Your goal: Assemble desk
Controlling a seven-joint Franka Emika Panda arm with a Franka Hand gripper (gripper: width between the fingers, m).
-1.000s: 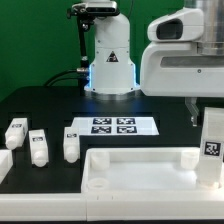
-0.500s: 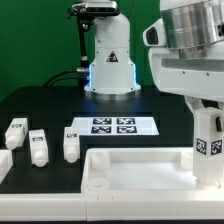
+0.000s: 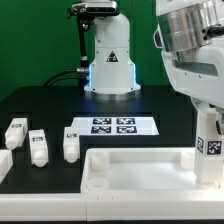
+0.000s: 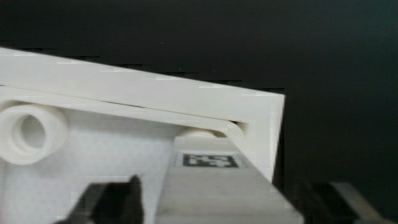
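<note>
The white desk top [image 3: 140,170] lies rim-up at the table's front. My gripper [image 3: 207,118] is opening around a white leg block [image 3: 210,150] with a black-and-white tag, upright at the top's end on the exterior view's right. In the wrist view the leg block [image 4: 214,185] fills the gap between my fingers [image 4: 111,205], above the desk top's corner [image 4: 160,100], beside a round socket [image 4: 27,135]. Whether the leg touches the top I cannot tell. Three more leg blocks [image 3: 38,147] lie at the exterior view's left.
The marker board [image 3: 113,127] lies behind the desk top. The robot base [image 3: 110,60] stands at the back. Another white part [image 3: 3,162] shows at the edge on the exterior view's left. The black table goes on in front of the desk top.
The arm has turned its wrist at the exterior view's right. The upright leg block has stayed at the desk top's end, shifting only slightly.
</note>
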